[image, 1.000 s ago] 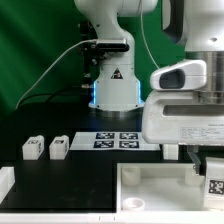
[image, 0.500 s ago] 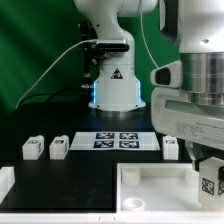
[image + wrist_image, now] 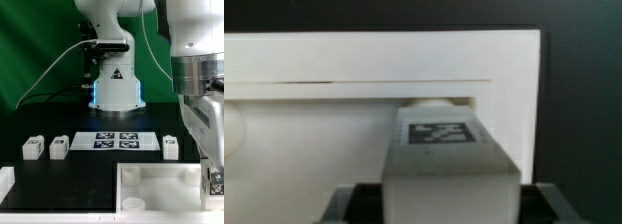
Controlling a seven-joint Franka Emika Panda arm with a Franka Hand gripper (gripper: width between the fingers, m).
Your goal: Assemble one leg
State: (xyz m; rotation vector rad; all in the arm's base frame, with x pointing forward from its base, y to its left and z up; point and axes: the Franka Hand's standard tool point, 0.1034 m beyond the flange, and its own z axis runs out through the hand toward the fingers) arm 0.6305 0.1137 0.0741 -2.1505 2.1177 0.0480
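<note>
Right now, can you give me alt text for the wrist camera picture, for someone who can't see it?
A white leg with a black-and-white square tag on its face fills the middle foreground of the wrist view, held over a flat white tray. A round socket in the tray shows just past the leg's end. The pincer's fingers are visible on both sides of the leg at the bottom.

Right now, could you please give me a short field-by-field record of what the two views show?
held part: leg with a fiducial tag, shown between the gripper's fingers in the wrist view
under it: large white tray with a round corner socket
gripper: at the exterior view's right edge
loose legs: two at the exterior view's left, one toward its right
marker board: in front of the robot base
</note>
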